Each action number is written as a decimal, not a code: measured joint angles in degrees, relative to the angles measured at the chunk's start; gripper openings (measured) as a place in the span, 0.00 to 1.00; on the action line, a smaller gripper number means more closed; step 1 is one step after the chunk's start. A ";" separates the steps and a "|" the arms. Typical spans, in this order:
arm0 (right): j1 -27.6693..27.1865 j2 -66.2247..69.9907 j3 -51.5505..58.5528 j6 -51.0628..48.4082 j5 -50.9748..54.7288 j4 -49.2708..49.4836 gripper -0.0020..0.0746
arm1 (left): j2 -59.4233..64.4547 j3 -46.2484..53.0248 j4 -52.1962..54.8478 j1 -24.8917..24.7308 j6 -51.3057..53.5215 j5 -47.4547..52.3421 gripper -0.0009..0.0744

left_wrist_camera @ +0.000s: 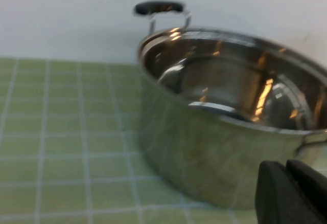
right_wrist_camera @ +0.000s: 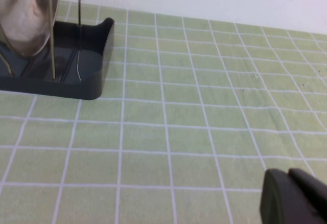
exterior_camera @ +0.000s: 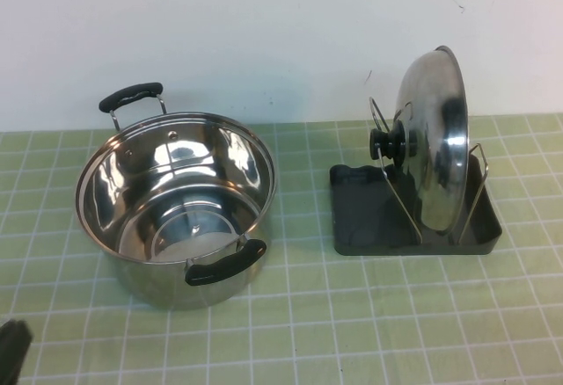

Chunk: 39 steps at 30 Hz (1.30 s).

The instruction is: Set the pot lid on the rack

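Pot lid (exterior_camera: pixel 435 152) stands on edge between rack (exterior_camera: pixel 413 214) wires, knob toward pot (exterior_camera: pixel 176 205). Left gripper (left_wrist_camera: pixel 292 193) near pot, right gripper (right_wrist_camera: pixel 294 198) well apart from rack; fingers clenched, empty. Looks done.

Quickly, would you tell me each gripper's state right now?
Left gripper: shut, empty, beside the pot.
Right gripper: shut, empty, away from the rack.

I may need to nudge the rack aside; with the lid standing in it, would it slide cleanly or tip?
Probably top-heavy: the pot lid stands on edge, taller than the rack. The rack's flat tray should slide on the tablecloth, but the lid might rock between the wires.
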 joint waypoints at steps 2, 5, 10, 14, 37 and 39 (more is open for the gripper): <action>0.00 0.00 0.00 0.00 0.00 0.00 0.02 | -2.33 0.00 7.58 5.91 -8.78 6.23 0.01; 0.00 0.00 0.00 0.00 0.00 0.00 0.02 | -6.69 0.00 15.77 12.26 -14.66 13.30 0.01; 0.00 0.00 0.00 0.00 0.00 0.00 0.02 | -13.05 0.00 23.13 17.24 -16.34 16.55 0.01; 0.00 0.00 0.00 0.00 0.00 0.00 0.02 | -14.82 1.93 24.00 19.32 -16.59 16.95 0.01; 0.00 0.00 0.00 0.00 0.10 0.00 0.02 | -15.78 5.05 16.21 20.26 -6.84 19.25 0.01; 0.00 0.00 0.00 0.00 0.10 0.00 0.02 | -15.78 5.05 16.06 20.14 -6.73 19.35 0.01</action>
